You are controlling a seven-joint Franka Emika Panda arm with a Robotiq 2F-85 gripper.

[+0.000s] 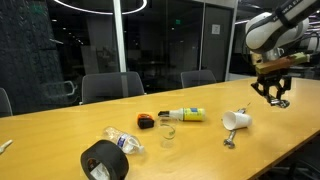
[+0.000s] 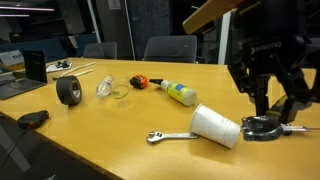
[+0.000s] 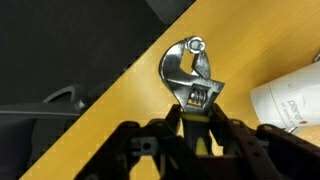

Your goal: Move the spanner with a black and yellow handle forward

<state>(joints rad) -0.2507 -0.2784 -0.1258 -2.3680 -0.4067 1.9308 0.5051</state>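
Note:
My gripper (image 3: 192, 128) is shut on the spanner (image 3: 192, 78). Its black and yellow handle sits between the fingers and its silvery adjustable head sticks out in front. In an exterior view the gripper (image 2: 272, 112) hangs at the table's right end, with the spanner's head (image 2: 262, 127) well above the wood. In an exterior view the gripper (image 1: 272, 92) is beyond the white cup (image 1: 237, 120), and the spanner is too small to make out there.
The tipped white paper cup (image 2: 215, 125) lies next to an all-silver wrench (image 2: 168, 134). Further along the table are a yellow-green and white tube (image 2: 178, 93), a clear crushed bottle (image 2: 108, 87), a black tape roll (image 2: 68, 91) and a laptop (image 2: 25, 72). The table edge (image 3: 120, 75) is close.

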